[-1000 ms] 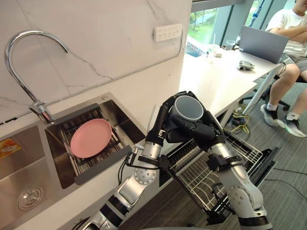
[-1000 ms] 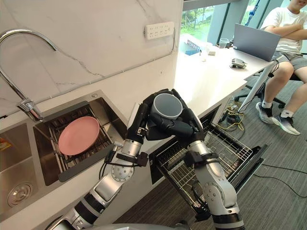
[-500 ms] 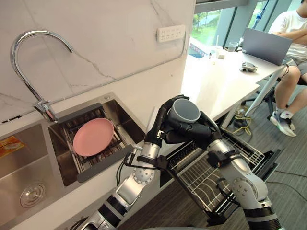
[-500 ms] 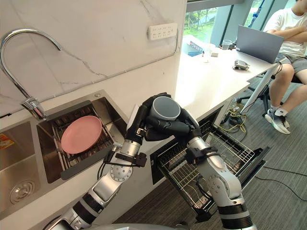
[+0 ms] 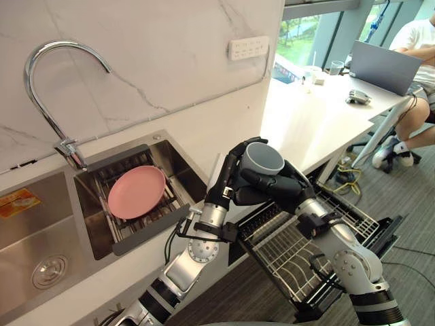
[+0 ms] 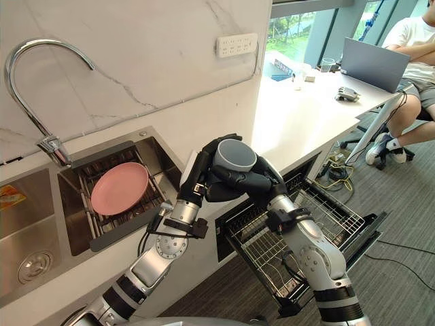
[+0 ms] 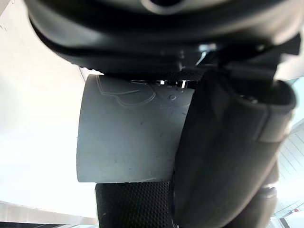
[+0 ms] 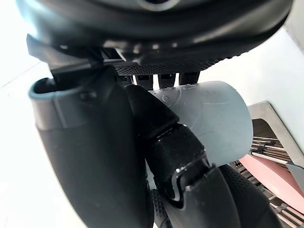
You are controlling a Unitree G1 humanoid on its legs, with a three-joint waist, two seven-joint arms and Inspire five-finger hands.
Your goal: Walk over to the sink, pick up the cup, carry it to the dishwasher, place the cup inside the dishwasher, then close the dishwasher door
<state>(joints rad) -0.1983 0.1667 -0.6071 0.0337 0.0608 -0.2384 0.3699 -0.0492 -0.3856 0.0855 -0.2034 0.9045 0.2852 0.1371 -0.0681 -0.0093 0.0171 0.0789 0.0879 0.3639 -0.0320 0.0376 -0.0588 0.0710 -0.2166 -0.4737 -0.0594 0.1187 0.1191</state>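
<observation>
**Left eye view.** We find the cup (image 5: 264,158) held upright, mouth up, between both hands above the front edge of the white table (image 5: 306,119). The left hand (image 5: 228,178) takes the side toward the sink (image 5: 41,224). The right hand (image 5: 275,189) takes the front and lower wall. The fingers of both are curled and clamped on the cup. The dishwasher rack (image 5: 289,244) stands pulled out, below the cup and toward the robot's right, with the open door (image 5: 389,231) under it. We judge this to be the governing relation: the cup has to go down and rightward, and the right hand is the nearer to the rack. A pink plate (image 5: 136,191) lies in the drainer over the sink, well apart from the work.

**Right eye view.** The arrangement is confirmed. The cup's long axis runs near vertical with a slight tilt.

**Left wrist view.** The cup's grey wall lies directly against the left hand, with the thumb closed across it. We see no gap.

**Right wrist view.** Dark fingers overlap across the cup's wall. We cannot tell which hand owns each. The plate shows beyond.

**Judgement.** The carry is in hand and placement has not yet begun. With two hands on a smooth cup, one will likely have to let go before it is lowered into the rack. A slip at that release is the risk we note.
</observation>
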